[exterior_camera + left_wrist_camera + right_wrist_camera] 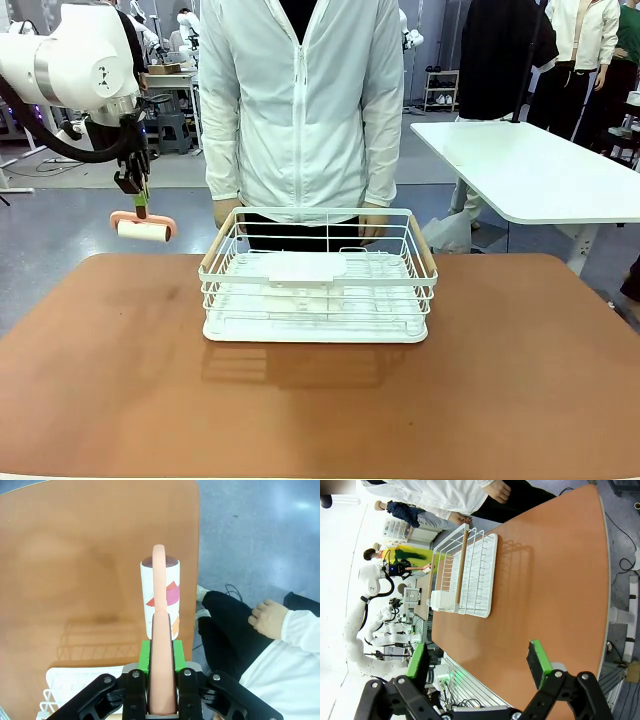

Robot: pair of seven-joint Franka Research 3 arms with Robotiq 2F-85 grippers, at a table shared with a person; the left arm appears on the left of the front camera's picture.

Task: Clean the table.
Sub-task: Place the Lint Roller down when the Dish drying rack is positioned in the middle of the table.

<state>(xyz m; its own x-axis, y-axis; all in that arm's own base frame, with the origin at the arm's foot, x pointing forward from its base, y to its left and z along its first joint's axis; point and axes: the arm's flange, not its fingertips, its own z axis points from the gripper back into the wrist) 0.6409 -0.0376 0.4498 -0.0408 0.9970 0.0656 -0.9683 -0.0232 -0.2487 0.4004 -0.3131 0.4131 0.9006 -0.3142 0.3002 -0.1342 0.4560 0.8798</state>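
The reddish-brown table (500, 380) spreads across the front view, and its bare top also shows below the left wrist (75, 555) and the right wrist (545, 580). My left gripper (139, 196) hangs above the table's far left corner, shut on the pink handle of a lint roller (143, 228). Seen from the left wrist, the green pads of this gripper (161, 657) clamp the handle, and the white roll of the lint roller (161, 595) points at the table's edge, clear of the surface. My right gripper (477, 665) is open above the table with nothing between its fingers.
A white wire rack (318, 280) with wooden handles stands mid-table. A person in a white jacket stands behind it, hands (228, 212) at its far rim. A white-topped table (540, 170) stands at the back right. Bare table surface lies on both sides of the rack.
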